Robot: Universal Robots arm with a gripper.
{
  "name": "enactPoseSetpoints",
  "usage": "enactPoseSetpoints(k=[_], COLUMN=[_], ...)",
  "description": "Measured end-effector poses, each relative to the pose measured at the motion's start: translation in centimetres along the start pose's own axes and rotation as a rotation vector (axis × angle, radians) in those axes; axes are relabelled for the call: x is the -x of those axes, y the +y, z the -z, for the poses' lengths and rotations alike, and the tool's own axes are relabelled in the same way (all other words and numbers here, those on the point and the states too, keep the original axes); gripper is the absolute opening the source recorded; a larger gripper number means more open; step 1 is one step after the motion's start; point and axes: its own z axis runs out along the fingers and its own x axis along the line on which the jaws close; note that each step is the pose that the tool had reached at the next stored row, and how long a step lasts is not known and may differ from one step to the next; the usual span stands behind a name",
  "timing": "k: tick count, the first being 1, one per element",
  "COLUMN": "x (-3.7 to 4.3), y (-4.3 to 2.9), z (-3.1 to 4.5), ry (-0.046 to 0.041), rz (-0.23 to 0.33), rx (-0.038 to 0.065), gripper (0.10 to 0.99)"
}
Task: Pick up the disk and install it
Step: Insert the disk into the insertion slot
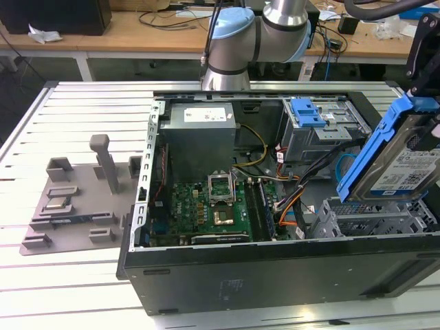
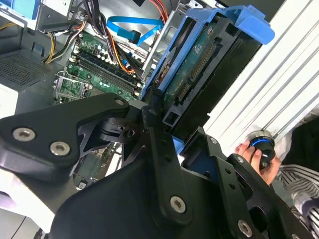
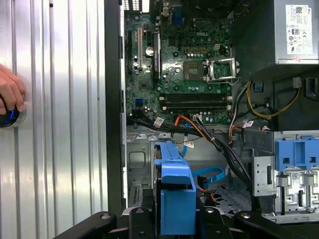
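One open black tower computer case (image 1: 227, 282) lies on one ribbed silver metal worktop (image 1: 62, 275). Inside sit one green motherboard (image 1: 206, 210), one grey metal power-supply box (image 1: 199, 137) and one blue ridged plastic latch (image 1: 307, 112). One flat silver hard disk in a blue plastic carrier bracket (image 1: 392, 161) is up above the case. One grey plastic fixture plate (image 1: 75, 199) rests on the worktop beside the case. One person's hand (image 3: 10, 92) rests on one round blue-ringed knob (image 3: 7, 118). One robot arm (image 1: 254, 34) is present.
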Motion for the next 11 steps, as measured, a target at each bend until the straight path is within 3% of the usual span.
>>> enactPoseSetpoints(k=[1, 4, 11], x=[0.0, 0.06, 0.9], y=[0.0, -0.03, -0.13], z=[-0.03, -1.08, -2.11], ry=[-0.0001, 0.0048, 0.015], rz=[0.0, 0.0, 0.001], rx=[0.0, 0.0, 0.0], gripper=[0.369, 0.369, 0.369])
